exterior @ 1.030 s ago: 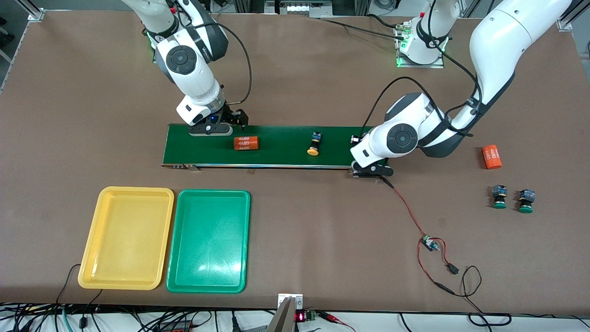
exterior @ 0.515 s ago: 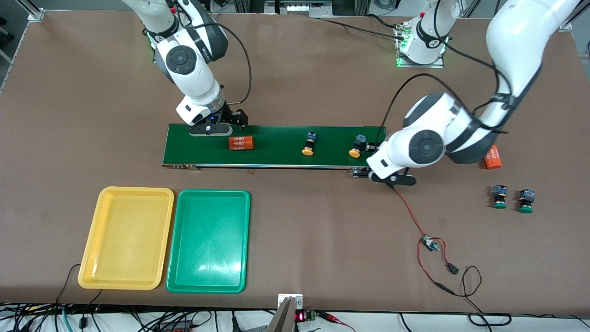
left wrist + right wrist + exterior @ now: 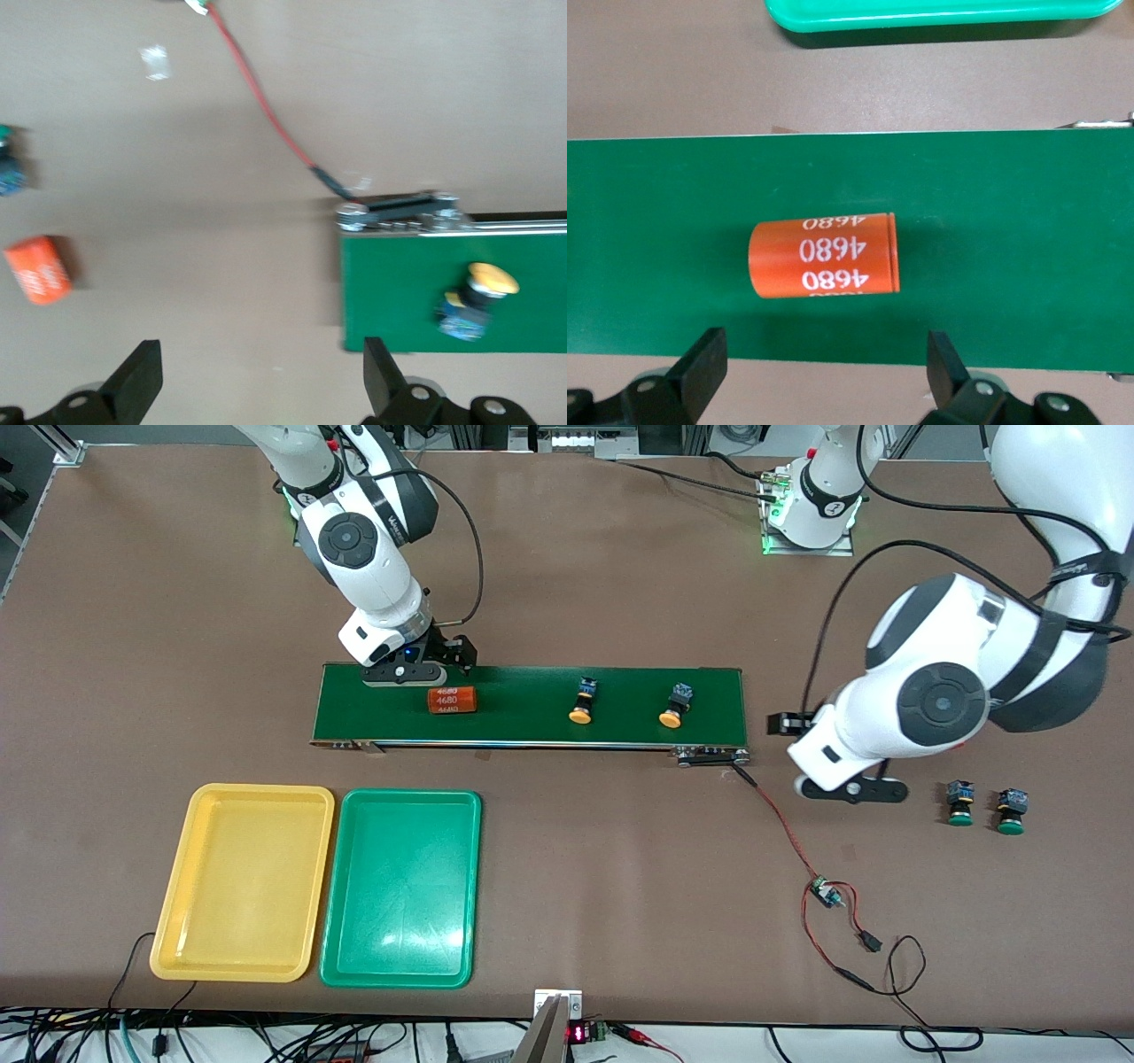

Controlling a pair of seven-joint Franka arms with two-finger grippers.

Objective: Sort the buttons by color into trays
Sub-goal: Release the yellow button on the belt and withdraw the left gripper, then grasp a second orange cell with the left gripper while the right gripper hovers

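My left gripper (image 3: 257, 376) hangs with jaws open and empty over bare surface (image 3: 620, 868) beside the belt (image 3: 532, 704); my right gripper (image 3: 824, 372), also open-jawed, waits over the orange cylinder (image 3: 453, 700). Two yellow-capped buttons (image 3: 581, 701) lie on the belt, two green-capped buttons (image 3: 959, 803) toward my left arm's end, and the trays (image 3: 244, 881) sit nearer the camera.

My arms are glossy white with dark grey joint bands and round black caps. Black cables loop along them. My fingers (image 3: 142, 376) are black.

L claw (image 3: 257, 381) open, R claw (image 3: 824, 376) open
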